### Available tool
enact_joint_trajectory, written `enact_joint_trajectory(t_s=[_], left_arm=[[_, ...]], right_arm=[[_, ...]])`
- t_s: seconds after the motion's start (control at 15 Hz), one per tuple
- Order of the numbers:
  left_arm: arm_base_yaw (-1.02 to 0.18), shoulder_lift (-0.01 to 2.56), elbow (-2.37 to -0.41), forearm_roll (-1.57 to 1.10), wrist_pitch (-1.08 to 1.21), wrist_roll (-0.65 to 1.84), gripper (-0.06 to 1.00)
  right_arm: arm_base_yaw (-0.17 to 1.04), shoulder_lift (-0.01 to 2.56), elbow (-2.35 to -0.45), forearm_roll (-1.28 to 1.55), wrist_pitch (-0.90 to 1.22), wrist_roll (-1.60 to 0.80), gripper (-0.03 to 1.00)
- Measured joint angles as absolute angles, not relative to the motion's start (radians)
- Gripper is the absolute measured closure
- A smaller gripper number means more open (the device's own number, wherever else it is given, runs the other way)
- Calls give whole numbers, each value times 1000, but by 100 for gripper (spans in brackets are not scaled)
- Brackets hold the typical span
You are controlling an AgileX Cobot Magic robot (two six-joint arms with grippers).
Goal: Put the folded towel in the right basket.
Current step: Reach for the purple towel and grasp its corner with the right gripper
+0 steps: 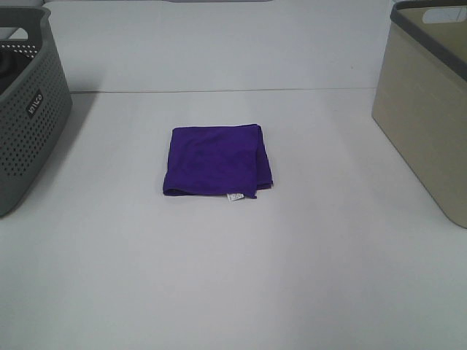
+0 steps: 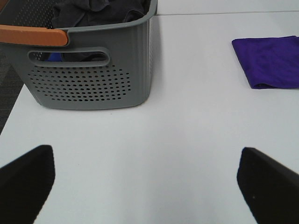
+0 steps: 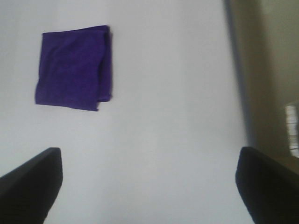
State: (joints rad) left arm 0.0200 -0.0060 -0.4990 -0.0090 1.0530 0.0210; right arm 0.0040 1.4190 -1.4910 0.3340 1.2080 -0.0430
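A folded purple towel (image 1: 217, 160) lies flat in the middle of the white table, with a small white tag at its front edge. It also shows in the left wrist view (image 2: 270, 60) and the right wrist view (image 3: 74, 66). The right basket (image 1: 430, 102) is beige with a dark grey rim and stands at the table's right side; its wall shows in the right wrist view (image 3: 273, 79). Neither arm shows in the exterior high view. My left gripper (image 2: 148, 186) is open and empty. My right gripper (image 3: 149, 186) is open and empty.
A grey perforated basket (image 1: 25, 117) stands at the left edge. In the left wrist view it (image 2: 93, 79) holds dark cloths and has an orange handle (image 2: 32, 36). The white table (image 1: 233, 277) runs to the front.
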Motion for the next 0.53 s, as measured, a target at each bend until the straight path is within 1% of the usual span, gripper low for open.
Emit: enact_joint_trajectory(t_s=[0.13, 0.2, 0.27, 0.33, 0.4, 0.53], left_arm=[[20, -6, -499, -9, 1053, 21, -5], [20, -6, -499, -9, 1053, 21, -5], [20, -6, -499, -9, 1053, 21, -5], [20, -6, -499, -9, 1053, 21, -5], [20, -6, -499, -9, 1053, 21, -5], [20, -6, -499, -9, 1053, 21, -5]], right_arm=[[78, 1575, -1504, 389, 1191, -48, 0], [190, 1735, -1540, 411, 1092, -48, 0], [226, 1833, -1573, 434, 1063, -50, 1], [248, 1931, -1619, 471, 1056, -67, 1], [251, 1970, -1639, 489, 1055, -72, 1], [251, 2135, -1747, 574, 1041, -119, 1]])
